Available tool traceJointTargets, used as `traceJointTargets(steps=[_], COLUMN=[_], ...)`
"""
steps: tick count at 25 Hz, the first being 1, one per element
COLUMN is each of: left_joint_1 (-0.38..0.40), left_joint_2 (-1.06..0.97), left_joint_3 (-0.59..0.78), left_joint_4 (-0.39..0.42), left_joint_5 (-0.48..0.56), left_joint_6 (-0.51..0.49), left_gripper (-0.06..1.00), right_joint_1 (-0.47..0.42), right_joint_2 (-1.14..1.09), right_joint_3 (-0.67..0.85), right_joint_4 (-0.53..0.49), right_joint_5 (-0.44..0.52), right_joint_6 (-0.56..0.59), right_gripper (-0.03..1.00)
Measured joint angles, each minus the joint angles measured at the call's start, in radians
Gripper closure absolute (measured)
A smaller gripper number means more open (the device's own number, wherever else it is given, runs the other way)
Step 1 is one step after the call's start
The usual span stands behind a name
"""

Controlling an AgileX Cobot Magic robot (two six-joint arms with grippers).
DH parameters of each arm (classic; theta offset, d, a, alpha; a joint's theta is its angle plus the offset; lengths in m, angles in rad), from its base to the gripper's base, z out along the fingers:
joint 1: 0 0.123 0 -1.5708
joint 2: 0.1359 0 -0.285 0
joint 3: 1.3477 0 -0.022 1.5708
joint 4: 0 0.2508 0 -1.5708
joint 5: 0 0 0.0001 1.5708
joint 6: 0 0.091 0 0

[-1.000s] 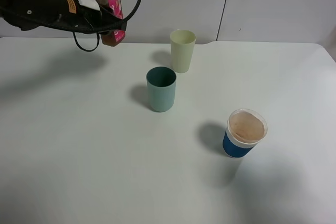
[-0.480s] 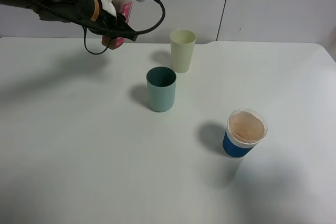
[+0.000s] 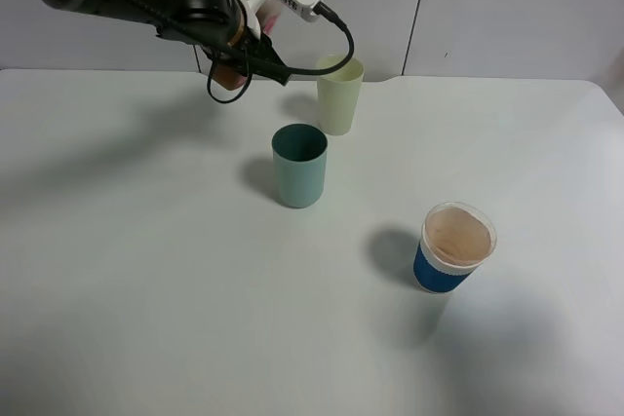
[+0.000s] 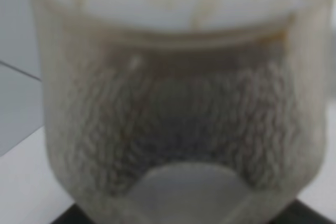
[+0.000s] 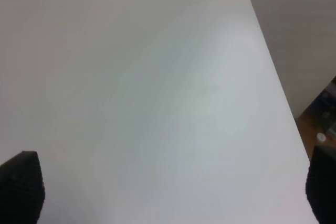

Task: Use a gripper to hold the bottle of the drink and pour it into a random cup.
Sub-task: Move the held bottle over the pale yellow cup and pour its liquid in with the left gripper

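My left gripper (image 3: 244, 50) hangs above the back of the table, shut on the bottle (image 3: 227, 76). Only the bottle's brownish end and a sliver of pink label show past the arm and its white boxy part. The bottle sits just left of the pale yellow-green cup (image 3: 339, 94), which stands upright. In the left wrist view the clear bottle (image 4: 173, 108) fills the frame, brownish drink inside and a wide pale rim. In the right wrist view my right gripper (image 5: 173, 187) is open over bare table, holding nothing.
A teal-green tumbler (image 3: 299, 165) stands in front of the pale cup. A blue cup with a white rim (image 3: 454, 246) sits at the front right. The table's right edge (image 5: 278, 93) runs close to the right gripper.
The left arm has carried the bottle to the right, from the far back left to just beside the pale yellow-green cup, turning its wrist on the way. The cups have not moved.
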Motion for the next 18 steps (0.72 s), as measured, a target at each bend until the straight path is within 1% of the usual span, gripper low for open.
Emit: traceJointTargets(steps=[4, 9, 13, 18], left_joint_1=[-0.028, -0.052, -0.061, -0.072], left_joint_2=[0.054, 0.117, 0.15, 0.184], left_joint_3=[-0.057, -0.122, -0.16, -0.207], left_joint_4=[-0.001, 0.01, 0.014, 0.019], left_joint_5=[0.071, 0.179, 0.202, 0.228], left_joint_6=[0.015, 0.078, 0.113, 0.128], left_gripper=[0.61, 0.61, 0.61, 0.61], right_joint_1=[0.0, 0.0, 0.0, 0.0], right_joint_2=[0.0, 0.0, 0.0, 0.0], right_joint_3=[0.0, 0.0, 0.0, 0.0], right_joint_4=[0.0, 0.0, 0.0, 0.0], right_joint_5=[0.0, 0.0, 0.0, 0.0], right_joint_6=[0.0, 0.0, 0.0, 0.0], right_gripper=[-0.02, -0.02, -0.02, -0.02])
